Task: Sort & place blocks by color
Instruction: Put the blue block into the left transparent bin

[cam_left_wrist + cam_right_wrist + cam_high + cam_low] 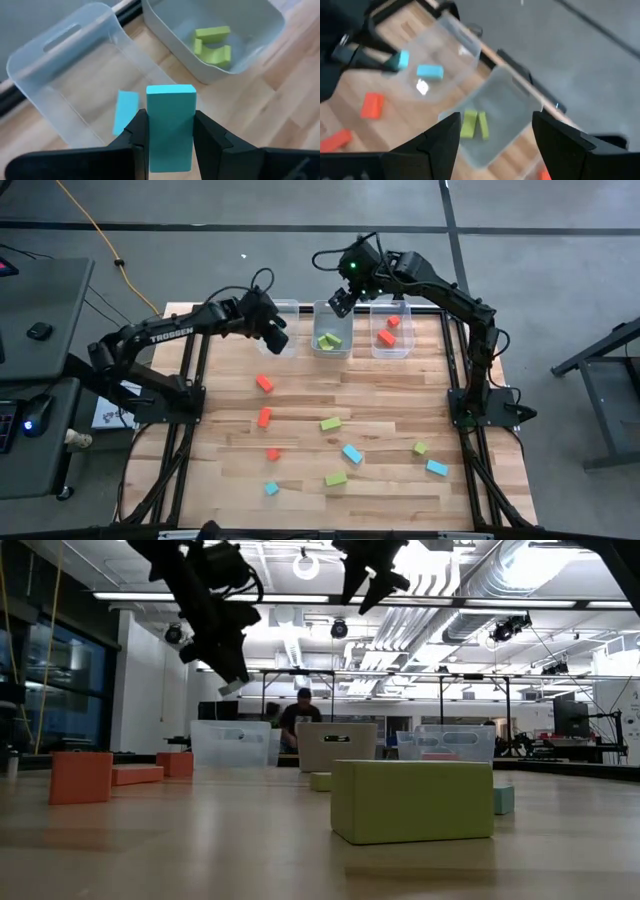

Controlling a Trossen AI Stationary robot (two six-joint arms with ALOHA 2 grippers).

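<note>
Three clear bins stand in a row along the top edge of the wooden table (380,400) in the high view. The left gripper (170,132) hangs over the left bin (284,308), its two fingers clamped on the sides of a light blue block (170,125) that stands upright between them. Another blue block (125,111) already lies on that bin's floor.

The right gripper (340,302) hovers above the middle bin (331,348), near the top centre of the frame, with its fingers spread wide and nothing between them. That bin holds green blocks (329,340); the right bin (391,348) holds red ones (388,333).

The other blocks lie loose on the table, all in the lower half of the high view:
- a red block (264,383) left of centre, with a second red block (264,417) below it and a small red one (272,454) lower again
- a green bar (331,423) near the middle and another green bar (336,478) below it
- a blue piece (352,453) between those two bars, slightly right
- a small blue cube (271,489) at lower left
- a small green cube (421,448) and a blue bar (437,468) at lower right

In the low view a person (302,718) shows beyond the bins — only partly visible.
</note>
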